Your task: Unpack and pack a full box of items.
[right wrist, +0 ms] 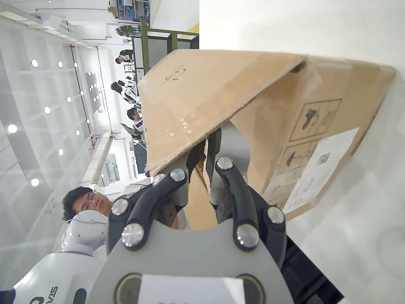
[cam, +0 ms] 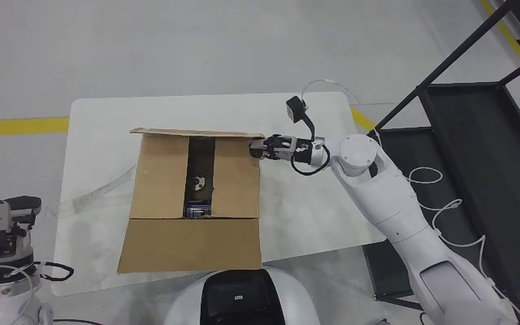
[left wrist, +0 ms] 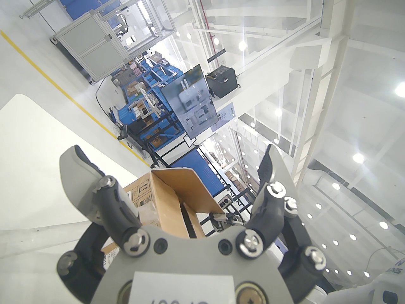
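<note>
Top view suggests unpacking has barely begun: the box sits mid-counter with items inside, the right gripper pinches its 12 o'clock flap, and the left gripper hangs wide and empty at 8 o'clock.

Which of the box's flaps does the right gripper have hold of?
The far flap, pinched at its right-hand end by the right gripper. The left side flap, folded in, and the near flap, folded outward, are untouched.
</note>
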Robot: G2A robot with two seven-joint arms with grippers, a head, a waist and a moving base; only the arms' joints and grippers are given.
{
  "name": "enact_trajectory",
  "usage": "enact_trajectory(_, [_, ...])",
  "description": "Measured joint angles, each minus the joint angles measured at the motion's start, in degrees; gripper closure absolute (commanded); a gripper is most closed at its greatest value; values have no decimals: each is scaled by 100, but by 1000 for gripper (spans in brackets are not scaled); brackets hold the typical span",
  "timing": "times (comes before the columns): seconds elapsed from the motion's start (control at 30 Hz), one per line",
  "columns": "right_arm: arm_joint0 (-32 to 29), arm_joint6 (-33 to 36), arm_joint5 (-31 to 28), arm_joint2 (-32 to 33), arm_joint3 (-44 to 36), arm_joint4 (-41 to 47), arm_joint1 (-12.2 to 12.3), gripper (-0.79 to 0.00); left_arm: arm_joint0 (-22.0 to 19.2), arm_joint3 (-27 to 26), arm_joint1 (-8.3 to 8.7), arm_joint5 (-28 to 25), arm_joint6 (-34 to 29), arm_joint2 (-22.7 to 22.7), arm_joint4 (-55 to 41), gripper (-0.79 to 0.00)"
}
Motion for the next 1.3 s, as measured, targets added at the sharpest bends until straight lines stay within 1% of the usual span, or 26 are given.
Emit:
enact_trajectory(0.1, [40, -268, -241, -7, -39, -191, -20, 0, 0, 0, 0, 0, 0, 0, 0, -785])
enact_trajectory(0.23, [112, -593, -420, -74, -7, -432, -59, 0, 0, 0, 0, 0, 0, 0, 0, -785])
enact_trajectory(0.37, [280, -1188, -749, -286, 204, -1121, -130, 0, 0, 0, 0, 0, 0, 0, 0, -785])
enact_trajectory(0.4, [318, -1274, -780, -345, 264, -1161, -156, 0, 0, 0, 0, 0, 0, 0, 0, -785])
enact_trajectory(0.67, [812, -1766, -870, -859, 993, -1347, -410, 0, 0, 0, 0, 0, 0, 0, 0, -785])
enact_trajectory(0.87, [1095, -2147, -793, -1134, 1445, -1574, -585, 0, 0, 0, 0, 0, 0, 0, 0, -785])
enact_trajectory(1.03, [1275, -2148, -697, -1217, 1729, -1463, -696, 0, 0, 0, 0, 0, 0, 0, 0, -785])
enact_trajectory(1.3, [1437, -1873, -407, -1305, 2034, -1631, -790, 0, 0, 0, 0, 0, 0, 0, 0, -785])
